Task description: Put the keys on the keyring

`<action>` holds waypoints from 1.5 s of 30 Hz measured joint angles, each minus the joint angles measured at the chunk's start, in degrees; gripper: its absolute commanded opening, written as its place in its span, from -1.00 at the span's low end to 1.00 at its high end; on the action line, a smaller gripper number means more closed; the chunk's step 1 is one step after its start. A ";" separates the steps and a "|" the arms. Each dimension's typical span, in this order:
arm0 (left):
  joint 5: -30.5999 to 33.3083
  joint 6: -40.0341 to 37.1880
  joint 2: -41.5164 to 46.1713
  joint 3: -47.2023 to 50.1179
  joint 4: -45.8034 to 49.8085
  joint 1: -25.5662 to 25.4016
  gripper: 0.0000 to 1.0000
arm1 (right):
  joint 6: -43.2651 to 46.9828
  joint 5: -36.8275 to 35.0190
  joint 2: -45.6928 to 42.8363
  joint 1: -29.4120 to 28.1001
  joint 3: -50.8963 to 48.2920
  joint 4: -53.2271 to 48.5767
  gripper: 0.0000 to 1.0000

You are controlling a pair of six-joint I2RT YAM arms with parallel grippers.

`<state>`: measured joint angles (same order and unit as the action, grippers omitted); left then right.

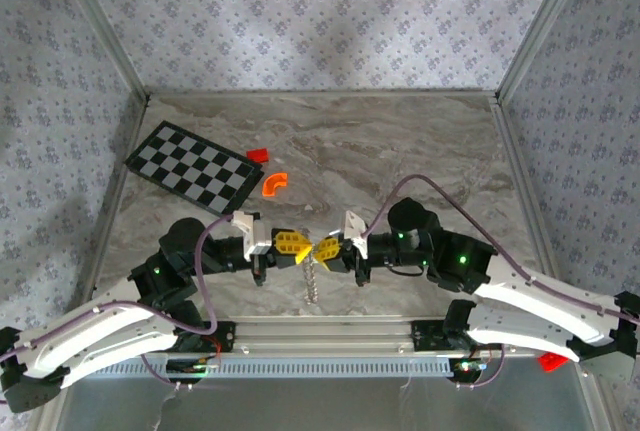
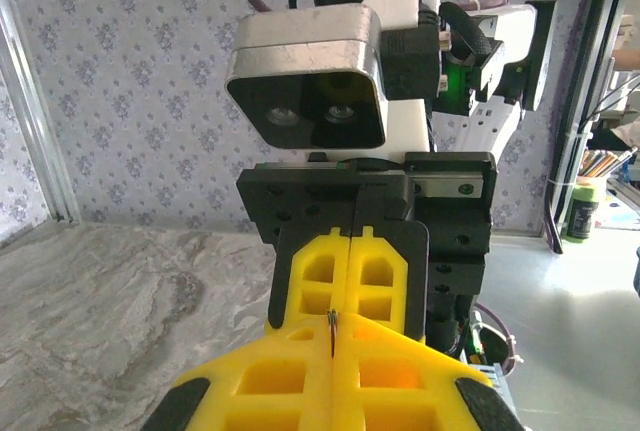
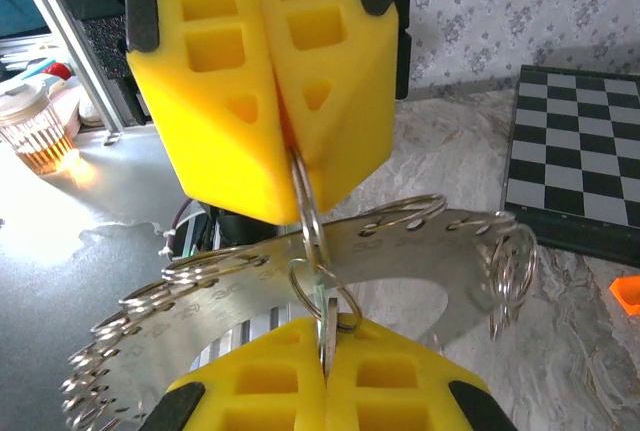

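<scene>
Clamping the right gripper [image 3: 322, 341] fully shut, pressing its yellow pads [image 3: 260, 381] together on a thin upright sliver, probably the keys [image 3: 327, 319], though too edge-on in the right wrist view for certainty. Pinching the left gripper [image 3: 290, 156] closed as well, directly opposite and tip to tip, on a small wire loop belonging to the keyring [image 3: 400, 246]. Letting that keyring, a flat silvery arc fringed with little loops, dangle between and below the two tips, over the near part of the marble table [image 1: 400, 151]. Gripping one piece in each claw to steady both at once, and facing the tips at each other to line the sliver up with the loop's coil. Judging the threading as being under way, not finished. Leaving the orange curved bit [image 1: 274, 183], the red block [image 1: 258, 154] and the checkerboard [image 1: 195, 166] well apart behind, out of the working space.
</scene>
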<state>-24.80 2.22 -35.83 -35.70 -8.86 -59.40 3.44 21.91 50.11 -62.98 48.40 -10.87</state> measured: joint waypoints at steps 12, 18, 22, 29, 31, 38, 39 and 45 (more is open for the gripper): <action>-0.90 1.14 -1.07 0.44 -2.58 0.00 -1.00 | 0.92 -0.26 -0.55 -1.07 0.17 -0.90 -0.54; -0.83 1.07 -0.20 0.44 -4.22 0.00 -1.00 | 0.15 -2.71 -6.51 -1.31 -1.01 -2.32 -0.10; -0.85 1.05 0.46 0.44 -4.26 0.00 -1.00 | -0.70 -4.20 -10.67 -1.31 -1.70 -2.38 -0.04; -2.51 1.07 -0.31 0.44 -4.22 0.00 -1.00 | -0.70 -5.01 -10.69 -1.31 -1.73 0.39 -0.16; -3.15 1.07 -0.76 0.44 -4.22 0.00 -1.00 | -0.70 -4.72 -9.77 -1.31 -1.73 1.66 -0.18; -5.46 1.07 -1.05 0.44 -4.20 0.00 -1.00 | -1.64 -2.45 -6.40 -1.36 -2.86 7.02 -0.22; -5.68 1.07 -1.05 0.44 -4.20 0.00 -1.00 | -1.84 -2.08 -6.27 -1.36 -3.13 7.78 -0.22; -6.10 1.07 -1.03 0.44 -4.20 0.00 -1.00 | -3.06 -0.52 -5.95 -1.36 -3.80 11.06 -0.36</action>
<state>-30.89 3.29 -36.86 -35.27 -13.06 -59.40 0.38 21.39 44.16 -64.34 44.60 0.19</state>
